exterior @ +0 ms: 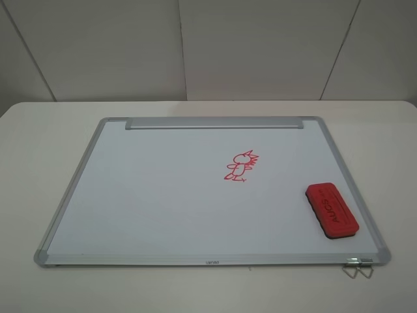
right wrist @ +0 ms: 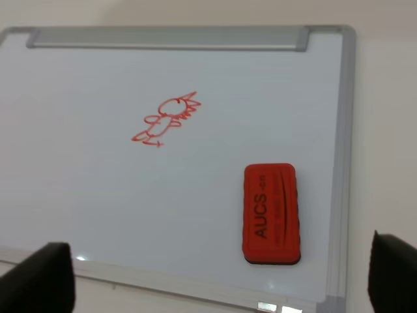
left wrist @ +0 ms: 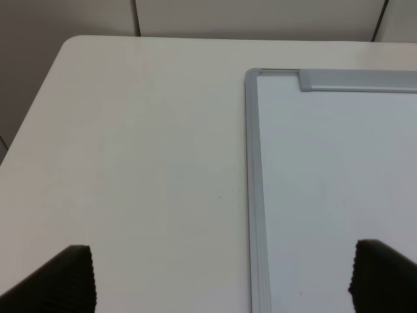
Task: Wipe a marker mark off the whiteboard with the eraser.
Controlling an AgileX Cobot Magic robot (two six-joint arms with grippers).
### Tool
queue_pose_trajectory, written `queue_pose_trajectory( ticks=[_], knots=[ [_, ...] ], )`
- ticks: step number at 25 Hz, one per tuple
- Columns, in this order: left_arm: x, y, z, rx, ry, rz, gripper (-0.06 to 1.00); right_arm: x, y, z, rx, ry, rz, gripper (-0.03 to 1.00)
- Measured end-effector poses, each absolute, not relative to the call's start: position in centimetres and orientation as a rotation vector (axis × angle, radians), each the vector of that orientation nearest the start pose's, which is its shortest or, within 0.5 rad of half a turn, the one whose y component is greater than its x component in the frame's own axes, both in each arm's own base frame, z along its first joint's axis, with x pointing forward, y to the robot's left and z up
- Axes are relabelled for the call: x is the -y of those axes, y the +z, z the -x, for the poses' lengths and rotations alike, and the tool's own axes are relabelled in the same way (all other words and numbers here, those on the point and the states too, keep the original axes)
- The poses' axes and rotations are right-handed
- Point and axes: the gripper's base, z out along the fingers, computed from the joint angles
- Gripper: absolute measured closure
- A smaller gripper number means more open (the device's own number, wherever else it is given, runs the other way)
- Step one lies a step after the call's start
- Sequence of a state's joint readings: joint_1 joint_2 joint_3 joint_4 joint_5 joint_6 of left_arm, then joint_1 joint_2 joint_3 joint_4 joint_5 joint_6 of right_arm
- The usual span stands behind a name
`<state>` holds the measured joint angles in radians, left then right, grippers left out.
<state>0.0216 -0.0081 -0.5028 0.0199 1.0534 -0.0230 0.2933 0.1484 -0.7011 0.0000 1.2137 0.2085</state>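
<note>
The whiteboard (exterior: pixel 163 202) lies flat on the white table, silver-framed, with its pen-tray strip (exterior: pixel 215 122) along the far edge. The red eraser (exterior: pixel 331 208) rests on the board near the front right corner, lettering up; the right wrist view shows the eraser (right wrist: pixel 272 213) just ahead of my right gripper (right wrist: pixel 216 274), which is open and empty. My left gripper (left wrist: pixel 225 279) is open over the board's left frame (left wrist: pixel 255 195). A bird-like marker mark shows in the exterior high and right wrist views. Neither arm appears in the exterior high view.
One upright red doodle with a spiky crest (exterior: pixel 242 167) is drawn right of the board's middle, also in the right wrist view (right wrist: pixel 166 120). A metal hanging clip (exterior: pixel 357 268) sticks out at the front right corner. Bare table (left wrist: pixel 143 163) lies left of the board.
</note>
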Motion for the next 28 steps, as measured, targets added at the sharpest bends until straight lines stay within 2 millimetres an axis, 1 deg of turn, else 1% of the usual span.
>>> queue_pose_trajectory(
  ticks=[2,5,8,15,19,24,28],
  knots=[
    [-0.1,27.9,0.6,-2.025,0.023,0.046,0.17,0.7,31.9,2.2,-2.096,0.304,0.09,0.16],
    [-0.1,27.9,0.6,-2.025,0.023,0.046,0.17,1.1,31.3,3.0,-2.052,0.277,0.088,0.16],
    [-0.1,27.9,0.6,-2.025,0.023,0.046,0.17,1.4,30.1,2.5,-2.056,0.227,0.081,0.16],
    [-0.1,27.9,0.6,-2.025,0.023,0.046,0.17,0.8,28.2,0.7,-2.039,0.208,0.12,0.16],
    [-0.1,27.9,0.6,-2.025,0.023,0.046,0.17,0.7,28.2,0.6,-2.029,0.196,0.146,0.16],
    [-0.1,27.9,0.6,-2.025,0.023,0.046,0.17,0.6,28.2,0.7,-2.023,0.118,0.077,0.16],
    [-0.1,27.9,0.6,-2.025,0.023,0.046,0.17,0.6,28.2,0.7,-2.024,0.095,0.057,0.16]
  ],
)
